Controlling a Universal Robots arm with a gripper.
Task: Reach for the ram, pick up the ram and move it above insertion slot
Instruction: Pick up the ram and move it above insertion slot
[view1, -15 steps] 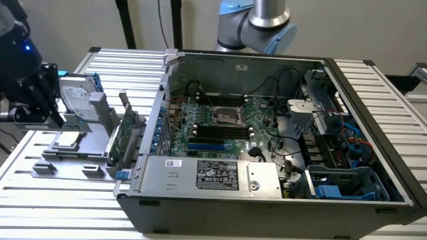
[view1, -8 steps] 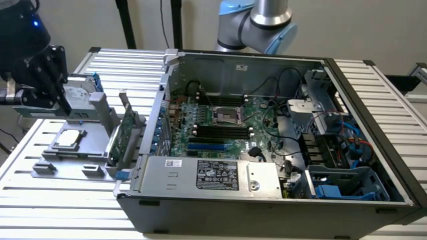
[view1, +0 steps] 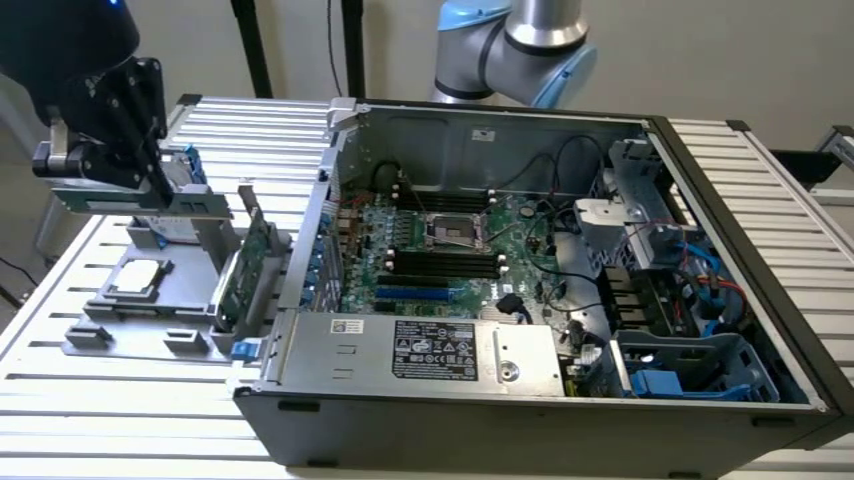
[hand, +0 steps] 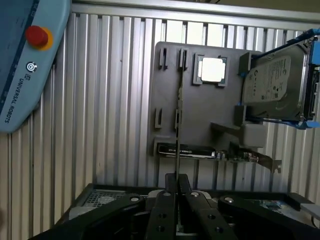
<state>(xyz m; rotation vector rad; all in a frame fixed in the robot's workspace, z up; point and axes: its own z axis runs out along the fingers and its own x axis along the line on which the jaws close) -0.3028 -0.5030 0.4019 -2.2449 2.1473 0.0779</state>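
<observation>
Exterior view: high, oblique, over open black computer case (view1: 534, 300). Wrist view: straight down, close. Shared: grey plastic parts holder (view1: 140, 300) (hand: 200, 110).

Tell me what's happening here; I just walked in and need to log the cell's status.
The Universal Robots arm's gripper is shut on the ram, a thin green stick seen edge-on in the wrist view, held up over the grey parts tray on the slatted table. The open computer case sits toward the exterior view's right; the ram is not yet above the motherboard slots.

Tool (view1: 100, 185) gripping ram (view1: 118, 200) above grey holder tray (view1: 134, 310), open computer case (view1: 534, 300) beside
</observation>
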